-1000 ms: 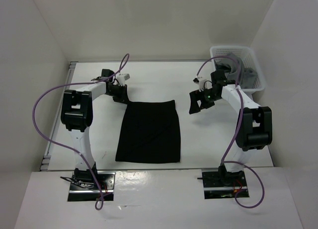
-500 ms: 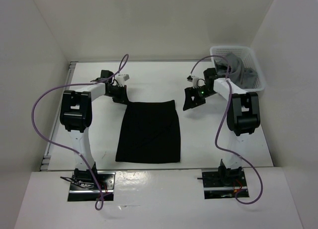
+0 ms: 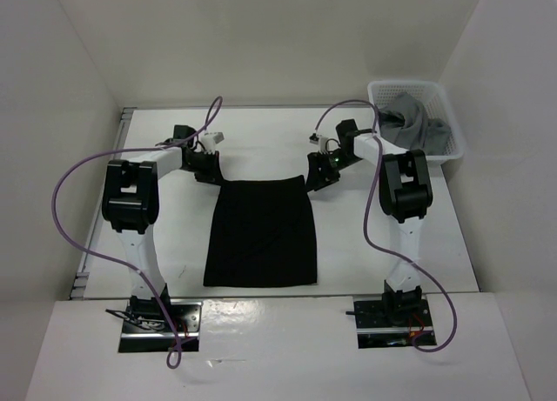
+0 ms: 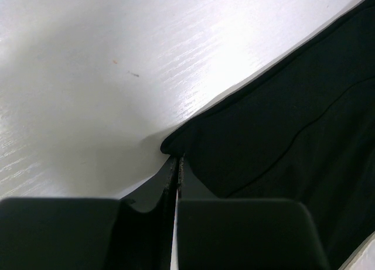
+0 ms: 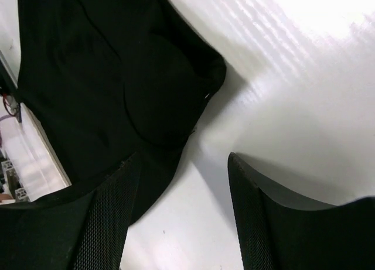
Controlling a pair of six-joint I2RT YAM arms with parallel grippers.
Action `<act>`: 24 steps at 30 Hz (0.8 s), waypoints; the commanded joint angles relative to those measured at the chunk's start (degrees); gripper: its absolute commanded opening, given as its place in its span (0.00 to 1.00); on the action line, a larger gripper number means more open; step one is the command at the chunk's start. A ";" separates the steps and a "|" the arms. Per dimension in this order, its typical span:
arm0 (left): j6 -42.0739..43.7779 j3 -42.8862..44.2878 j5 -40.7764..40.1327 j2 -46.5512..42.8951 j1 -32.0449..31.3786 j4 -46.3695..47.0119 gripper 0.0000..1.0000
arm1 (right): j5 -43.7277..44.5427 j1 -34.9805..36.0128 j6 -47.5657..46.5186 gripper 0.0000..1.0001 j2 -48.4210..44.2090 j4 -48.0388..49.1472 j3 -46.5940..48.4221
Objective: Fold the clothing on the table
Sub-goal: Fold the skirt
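Table (image 3: 365, 236): white, matte, flat.
Clothing (image 3: 261, 231): black, spread flat mid-table, its narrower end toward the far side.
Basket (image 3: 402, 83): white, slotted, at the far right corner; seemingly on the tabletop, its foot hard to see.
Rail (image 3: 80, 284): thin metal, left edge.

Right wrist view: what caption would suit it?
Open fingers poised near a corner of the black clothing on the white table.

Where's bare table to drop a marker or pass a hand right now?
Free on the table: far strip beyond the clothing; lanes either side of it, inside each arm. Crowded: its far corners, at the left gripper and right gripper, and the basket far right.
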 commanded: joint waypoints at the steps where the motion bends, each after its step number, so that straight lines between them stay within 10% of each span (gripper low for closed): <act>1: 1.25 -1.57 -1.70 -0.66 0.86 -1.77 0.00 | -1.02 0.11 0.43 0.66 2.08 1.32 3.54; 24: 1.25 -2.10 -0.65 -0.66 0.86 -1.77 0.00 | -1.02 1.77 2.01 0.55 10.60 1.32 13.65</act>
